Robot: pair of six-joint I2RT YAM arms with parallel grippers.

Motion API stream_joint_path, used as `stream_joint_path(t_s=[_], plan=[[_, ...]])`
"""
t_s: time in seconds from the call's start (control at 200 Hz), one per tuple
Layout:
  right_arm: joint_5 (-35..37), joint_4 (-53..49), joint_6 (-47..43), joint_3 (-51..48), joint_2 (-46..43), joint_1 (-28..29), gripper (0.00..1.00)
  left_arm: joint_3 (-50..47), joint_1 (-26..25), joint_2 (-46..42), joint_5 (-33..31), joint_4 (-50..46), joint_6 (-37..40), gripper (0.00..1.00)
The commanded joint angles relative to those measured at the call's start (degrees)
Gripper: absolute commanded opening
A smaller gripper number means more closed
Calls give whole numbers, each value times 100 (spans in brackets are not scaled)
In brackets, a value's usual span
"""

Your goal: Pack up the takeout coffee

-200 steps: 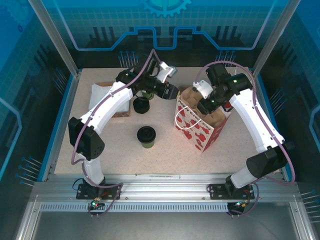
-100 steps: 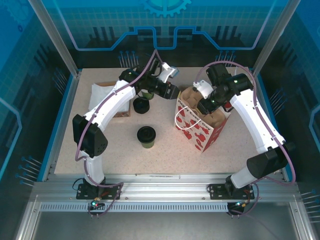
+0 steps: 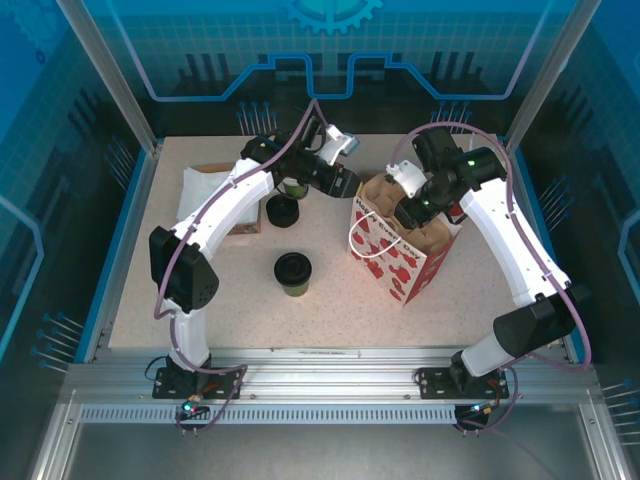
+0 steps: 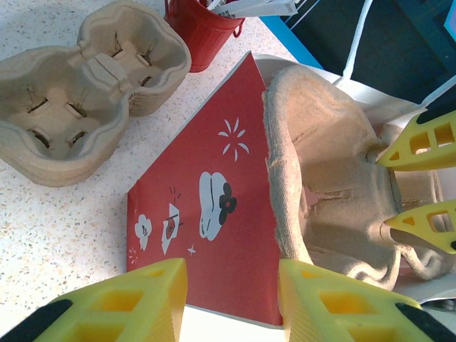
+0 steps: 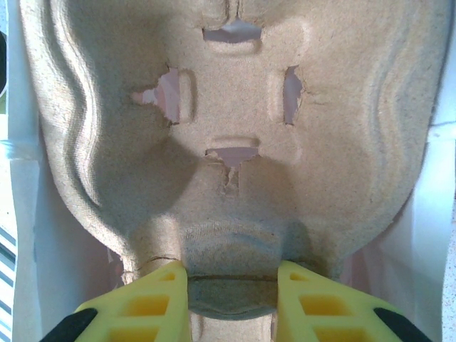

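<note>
The coffee stands upright on the counter with its black lid on. It sits in the open middle, well apart from the bag, and neither hand is touching it. By my reading, the main step is not yet done: the cup has to be picked up and lowered into the bag.

What I do see in hand is the preparation. My right hand reaches down into the bag and is clamped on the narrow middle of a pulp tray, with white bag walls on either side of it. I cannot tell whether the tray lies flat on the bottom; in the left wrist view it looks tilted in the bag's mouth.

My left hand hovers just beside the bag's red side, fingers spread, holding nothing. A spare tray lies on the counter beyond the bag.

I judge the task to be at an early-to-middle stage. Left to do: seat the tray, let it go, fetch the coffee and set it into a tray pocket.
</note>
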Motion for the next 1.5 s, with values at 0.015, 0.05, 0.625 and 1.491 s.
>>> stream_joint_path(t_s=[0.015,0.05,0.625,1.491], plan=[[94,-170,46,-83,-199,30,28,169,93,104,-195,-183,9,39],[109,-169,54,-112,-217,25,28,169,101,104,-201,-177,-12,39],[12,-214,89,-289,-293,25,28,15,143,53,-239,-32,-84,39],[-104,-270,185,-332,-402,117,28,-147,145,-72,-454,91,-109,40]])
